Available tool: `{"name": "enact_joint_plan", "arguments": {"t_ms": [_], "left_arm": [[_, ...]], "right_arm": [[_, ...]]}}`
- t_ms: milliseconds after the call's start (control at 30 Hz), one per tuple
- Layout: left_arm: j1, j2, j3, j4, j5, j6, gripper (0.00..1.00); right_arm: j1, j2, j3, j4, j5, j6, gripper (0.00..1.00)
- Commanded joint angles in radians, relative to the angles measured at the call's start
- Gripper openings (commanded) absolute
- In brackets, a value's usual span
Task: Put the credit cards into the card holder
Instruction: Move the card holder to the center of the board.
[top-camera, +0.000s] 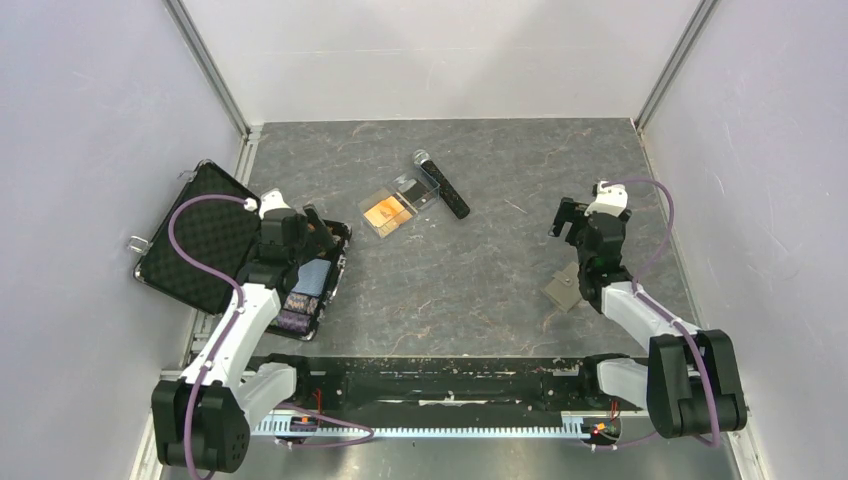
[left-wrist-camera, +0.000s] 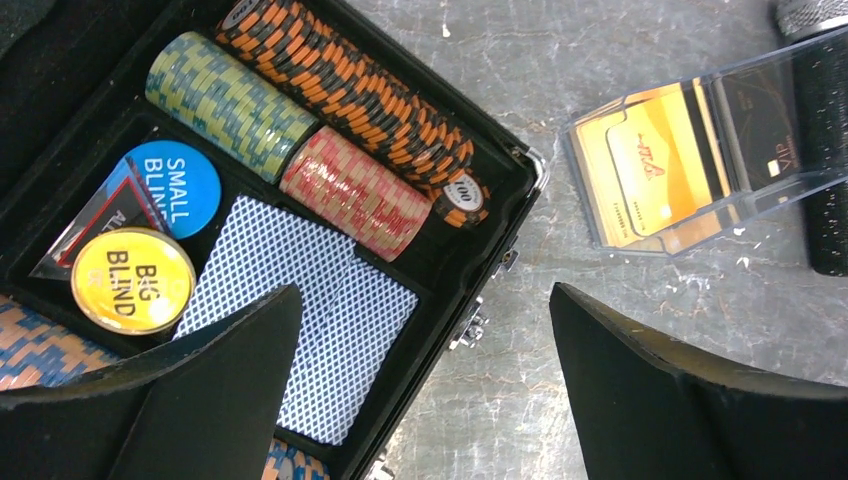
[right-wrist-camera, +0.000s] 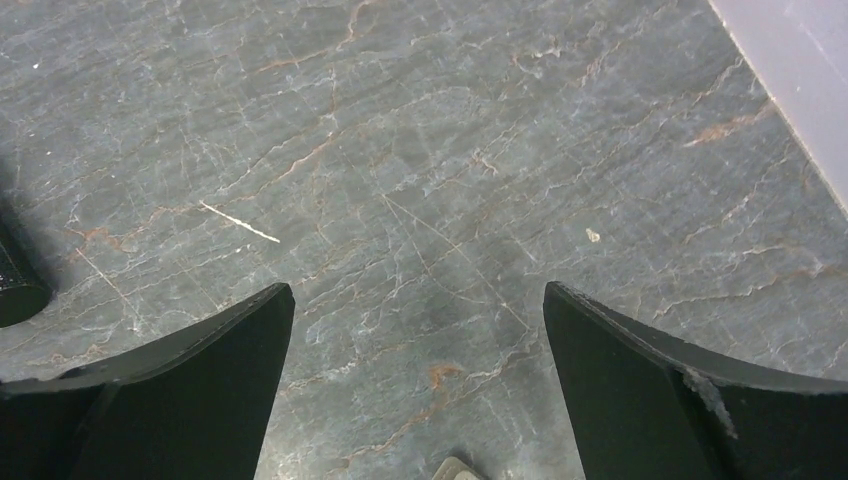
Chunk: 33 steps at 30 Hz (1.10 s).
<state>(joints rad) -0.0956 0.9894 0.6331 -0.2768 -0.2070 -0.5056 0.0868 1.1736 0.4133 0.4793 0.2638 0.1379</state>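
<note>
Currently the credit cards (top-camera: 385, 212) lie inside the clear box (top-camera: 418, 190) on the desk (top-camera: 480, 290). Left of that box, the left claw (left-wrist-camera: 420, 300) hangs spread wide over the open chip case (top-camera: 205, 235). Right of the box, the right claw (right-wrist-camera: 420, 300) gapes wide, the card holder (top-camera: 562, 291) beside its arm.

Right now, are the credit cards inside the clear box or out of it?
Inside: the orange-gold credit cards show through the clear box walls in the left wrist view.
</note>
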Motion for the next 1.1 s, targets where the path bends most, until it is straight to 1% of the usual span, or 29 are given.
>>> {"name": "enact_joint_plan", "arguments": {"t_ms": [0, 67, 100, 200, 267, 333, 500, 600, 667, 767, 833, 900, 967, 1067], "left_arm": [[0.004, -0.028, 0.059, -0.065, -0.022, 0.0, 1.0], [0.004, -0.019, 0.092, -0.12, 0.019, 0.041, 1.0], [0.003, -0.008, 0.109, -0.14, 0.063, 0.073, 1.0], [0.004, 0.032, 0.149, -0.175, 0.149, 0.132, 1.0], [0.003, 0.068, 0.18, -0.188, 0.201, 0.173, 1.0], [0.004, 0.1, 0.212, -0.192, 0.25, 0.183, 1.0], [0.004, 0.174, 0.303, -0.189, 0.317, 0.129, 1.0], [0.004, 0.227, 0.368, -0.178, 0.409, 0.074, 1.0], [0.004, 0.262, 0.398, -0.155, 0.474, 0.033, 1.0], [0.002, 0.314, 0.434, -0.128, 0.572, 0.0, 1.0], [0.002, 0.345, 0.452, -0.128, 0.617, 0.002, 1.0], [0.002, 0.372, 0.467, -0.148, 0.641, 0.012, 1.0], [0.002, 0.399, 0.471, -0.152, 0.698, 0.021, 1.0], [-0.007, 0.436, 0.466, -0.142, 0.773, 0.01, 1.0]], "right_arm": [[-0.004, -0.017, 0.072, -0.118, 0.031, 0.065, 0.98], [-0.004, -0.029, 0.079, -0.154, 0.038, 0.086, 0.98], [-0.004, -0.034, 0.086, -0.178, 0.043, 0.104, 0.98], [-0.005, -0.038, 0.101, -0.233, 0.035, 0.14, 0.98], [-0.004, -0.037, 0.123, -0.299, 0.033, 0.158, 0.98], [-0.004, -0.034, 0.162, -0.403, 0.041, 0.173, 0.98], [-0.006, -0.045, 0.204, -0.552, 0.03, 0.211, 0.98], [-0.005, -0.064, 0.227, -0.632, 0.065, 0.223, 0.98], [-0.006, -0.083, 0.228, -0.663, 0.078, 0.195, 0.98], [-0.005, -0.118, 0.231, -0.722, 0.127, 0.181, 0.98], [-0.008, -0.132, 0.246, -0.792, 0.135, 0.186, 0.98], [-0.012, -0.134, 0.266, -0.863, 0.11, 0.203, 0.98], [-0.023, -0.128, 0.277, -0.923, 0.052, 0.227, 0.98], [-0.05, -0.104, 0.255, -0.966, -0.051, 0.269, 0.99]]}}
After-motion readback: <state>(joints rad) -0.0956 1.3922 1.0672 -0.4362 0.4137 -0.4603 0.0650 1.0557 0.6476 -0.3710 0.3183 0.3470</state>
